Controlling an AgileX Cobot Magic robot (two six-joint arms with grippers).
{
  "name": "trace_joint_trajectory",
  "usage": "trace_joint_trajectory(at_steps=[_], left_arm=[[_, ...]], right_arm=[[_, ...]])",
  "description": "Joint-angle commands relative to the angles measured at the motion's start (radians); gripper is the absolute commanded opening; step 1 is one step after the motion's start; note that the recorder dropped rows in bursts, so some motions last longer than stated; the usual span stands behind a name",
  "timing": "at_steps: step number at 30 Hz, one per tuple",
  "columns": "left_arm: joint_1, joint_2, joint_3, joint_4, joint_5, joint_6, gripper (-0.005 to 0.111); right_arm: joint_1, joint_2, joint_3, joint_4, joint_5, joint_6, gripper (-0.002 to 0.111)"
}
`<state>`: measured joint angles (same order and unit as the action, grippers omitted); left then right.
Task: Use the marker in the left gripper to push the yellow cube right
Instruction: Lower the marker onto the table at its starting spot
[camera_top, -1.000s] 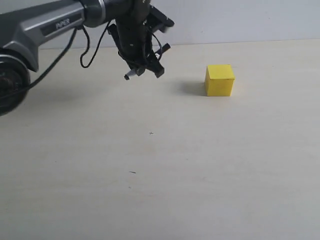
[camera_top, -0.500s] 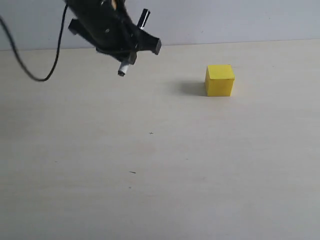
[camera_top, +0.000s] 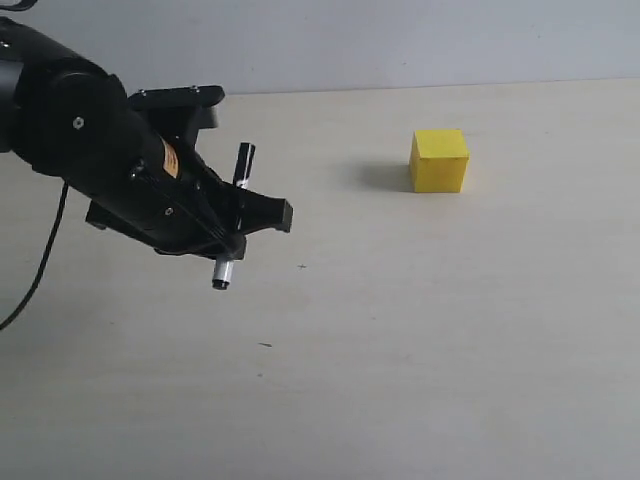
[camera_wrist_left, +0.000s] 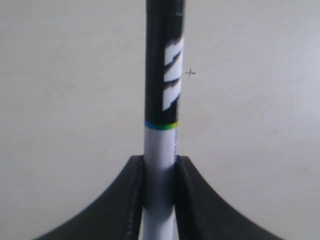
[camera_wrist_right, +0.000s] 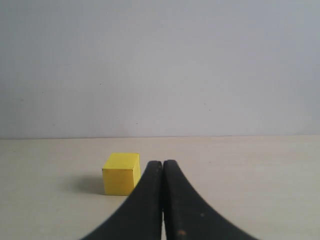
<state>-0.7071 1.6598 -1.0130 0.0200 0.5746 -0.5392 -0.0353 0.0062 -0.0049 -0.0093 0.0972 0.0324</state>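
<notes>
The yellow cube (camera_top: 439, 160) sits on the pale table toward the back right, and also shows in the right wrist view (camera_wrist_right: 121, 174). My left gripper (camera_top: 238, 222) hangs well to the cube's left and nearer the camera, shut on the marker (camera_top: 231, 215). The marker is tilted, black cap up and white end down well above the table. In the left wrist view the jaws (camera_wrist_left: 160, 165) pinch the white barrel, and the marker's (camera_wrist_left: 164, 75) black band points away. My right gripper (camera_wrist_right: 162, 167) is shut and empty, short of the cube; the exterior view does not show it.
A pale wall (camera_top: 400, 40) closes off the back of the table (camera_top: 450, 330). Two tiny dark specks (camera_top: 302, 267) (camera_top: 265, 345) mark the tabletop. A loose black cable (camera_top: 40, 270) hangs at the far left.
My left arm has swung from the back of the table down and nearer the camera, carrying the marker farther from the cube. The cube has not moved.
</notes>
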Motion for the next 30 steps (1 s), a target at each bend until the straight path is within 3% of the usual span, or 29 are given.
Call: trace_joint_trajectory(at_steps=[1,5,13,30], left_arm=[[-0.002,0.055,-0.045,-0.094,-0.007,-0.064,0.000],[-0.002,0.139,-0.085,-0.156,0.081,-0.067,0.000],[-0.002,0.283,-0.152,-0.268,0.056,-0.066,0.000],[-0.007,0.400,-0.229,-0.302,0.060,-0.067,0.000]], right_arm=[[-0.006,-0.006,0.005,0.002,-0.009,-0.003,0.000],[-0.006,-0.006,0.005,0.002,-0.009,-0.003,0.000],[-0.006,-0.006,0.005,0.002,-0.009,-0.002,0.000],[-0.006,-0.006,0.005,0.002,-0.009,-0.004,0.000]])
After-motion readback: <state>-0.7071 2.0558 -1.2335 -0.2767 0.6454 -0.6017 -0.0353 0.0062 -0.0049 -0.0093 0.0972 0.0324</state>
